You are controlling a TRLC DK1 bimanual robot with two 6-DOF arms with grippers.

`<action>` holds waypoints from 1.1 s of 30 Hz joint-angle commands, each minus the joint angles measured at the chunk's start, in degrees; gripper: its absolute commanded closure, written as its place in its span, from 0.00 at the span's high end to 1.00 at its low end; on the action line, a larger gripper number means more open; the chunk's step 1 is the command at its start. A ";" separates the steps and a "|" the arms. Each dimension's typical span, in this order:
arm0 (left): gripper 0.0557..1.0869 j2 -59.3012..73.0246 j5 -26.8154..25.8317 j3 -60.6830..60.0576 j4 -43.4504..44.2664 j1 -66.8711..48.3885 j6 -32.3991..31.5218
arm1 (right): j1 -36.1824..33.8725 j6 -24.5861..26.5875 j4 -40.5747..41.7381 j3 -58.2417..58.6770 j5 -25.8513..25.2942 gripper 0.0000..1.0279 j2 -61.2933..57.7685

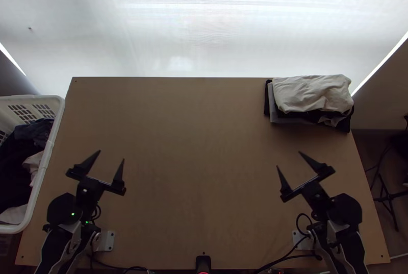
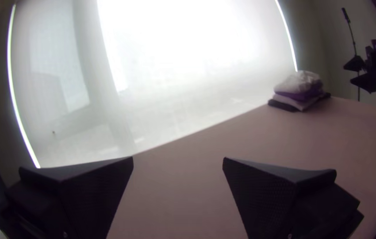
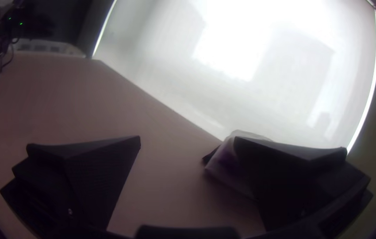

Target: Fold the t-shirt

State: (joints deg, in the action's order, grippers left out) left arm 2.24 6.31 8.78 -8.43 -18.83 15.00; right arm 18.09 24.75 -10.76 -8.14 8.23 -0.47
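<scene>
While my left tool (image 1: 111, 155) and right tool (image 1: 288, 159) gape wide, empty, I see stacked clothes (image 1: 311, 94) beyond the right one, a laundry basket (image 1: 48, 159) beside the left, but can't pick out the t-shirt.

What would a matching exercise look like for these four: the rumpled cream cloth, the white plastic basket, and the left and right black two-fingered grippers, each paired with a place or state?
Things
1. Rumpled cream cloth
2. White plastic basket
3. Left black gripper
4. Right black gripper

Places and states
A. Open, on the table's right side
B. Beside the table's left edge
C. Open, on the table's left side
D. On top of a stack

Pairs: 1-D, 2-B, 3-C, 4-A
</scene>
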 commanded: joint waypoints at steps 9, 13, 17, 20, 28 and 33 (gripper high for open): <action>0.96 61.39 2.66 62.59 -26.64 35.35 -19.84 | -12.81 -26.60 -25.53 -49.34 -12.98 0.96 -48.13; 0.96 67.90 1.60 71.91 -29.54 48.36 -25.64 | -13.96 -33.01 -32.48 -56.90 -12.98 0.96 -56.13; 0.96 68.07 1.60 72.44 -22.60 60.67 -30.30 | -12.55 -30.82 -34.24 -59.71 -13.06 0.96 -54.81; 0.96 69.74 1.60 73.23 -21.28 66.73 -31.44 | -13.08 -27.13 -37.22 -61.64 -11.57 0.96 -54.64; 0.95 81.78 14.17 74.28 -25.76 77.63 -15.88 | -13.25 -22.38 -41.27 -64.90 -11.83 0.96 -58.59; 0.95 93.03 14.08 73.58 -26.55 82.64 -5.51 | -13.08 -22.12 -43.46 -65.95 -11.74 0.96 -59.21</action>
State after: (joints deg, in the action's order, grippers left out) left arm 82.91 17.74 81.95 -33.58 55.92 -2.09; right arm 5.06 1.32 -51.18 -71.61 -3.64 -57.71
